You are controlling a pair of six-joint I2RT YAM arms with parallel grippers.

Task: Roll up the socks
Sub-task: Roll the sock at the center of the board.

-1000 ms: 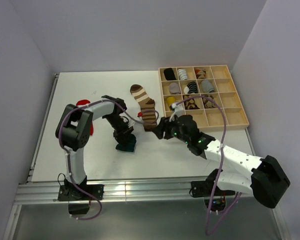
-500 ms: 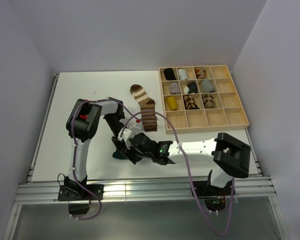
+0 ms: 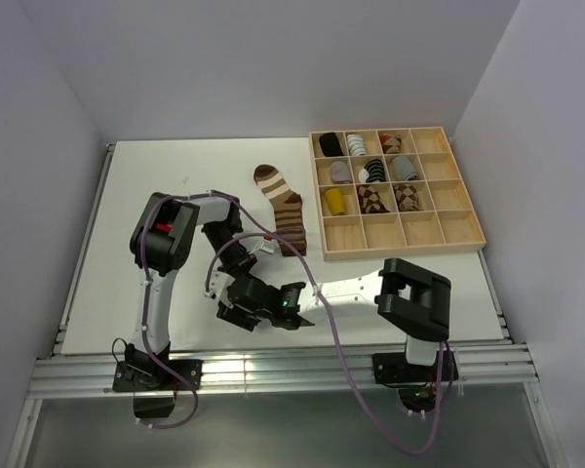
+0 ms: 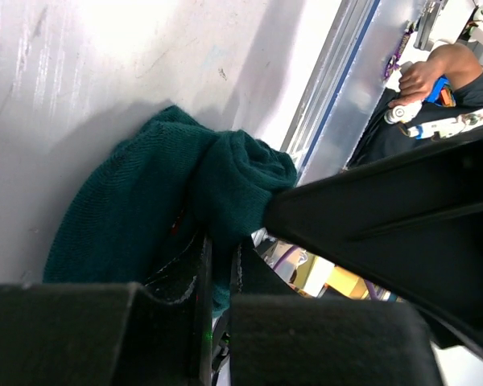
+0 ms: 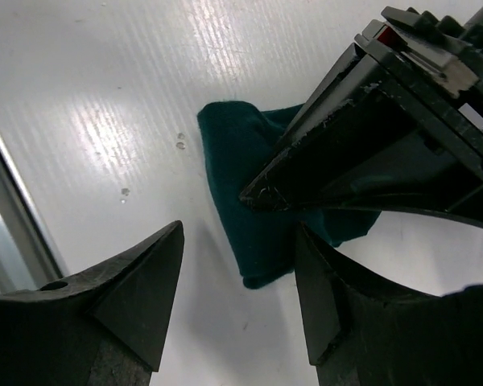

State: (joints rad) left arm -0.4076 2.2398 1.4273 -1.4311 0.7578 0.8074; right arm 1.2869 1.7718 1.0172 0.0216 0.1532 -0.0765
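One teal sock point(image 5: 253, 233) near table point(image 3: 127, 195) front edge, pinched by left tool point(image 4: 220, 251); right tool point(image 5: 240, 245) agape, empty. One striped sock point(image 3: 285, 207), unobstructed.

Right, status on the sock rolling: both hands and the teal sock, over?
Left hand shut on teal sock. Right hand open, close over it. Striped sock flat, apart from both.
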